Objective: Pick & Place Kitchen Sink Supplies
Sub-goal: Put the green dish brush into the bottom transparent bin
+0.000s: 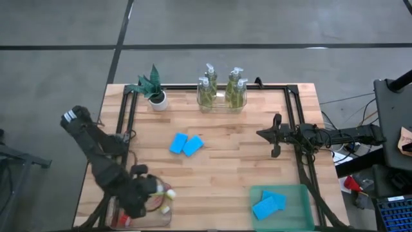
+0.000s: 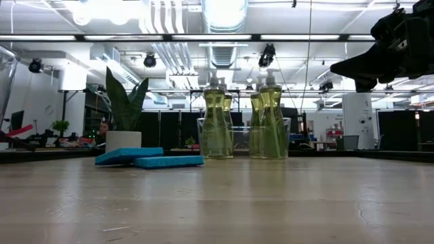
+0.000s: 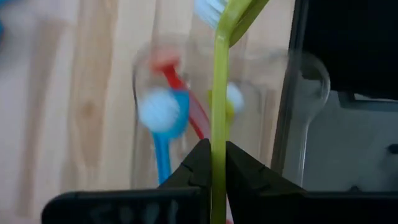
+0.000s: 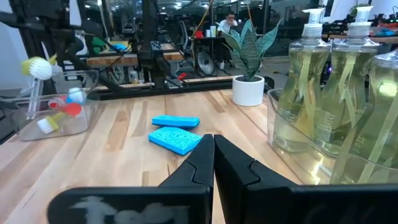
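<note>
Yellow brush [image 3: 219, 112] pinched between left gripper [image 3: 212, 163] fingers

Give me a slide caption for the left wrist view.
Left gripper shut on yellow-green brush above clear bin.

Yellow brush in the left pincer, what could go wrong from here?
1. The left pincer pinches only the thin handle of the yellow brush, so it might swivel or slip.
2. The red brush and blue brush lie in the clear bin just below; lifting could snag them or tip the bin.
</note>
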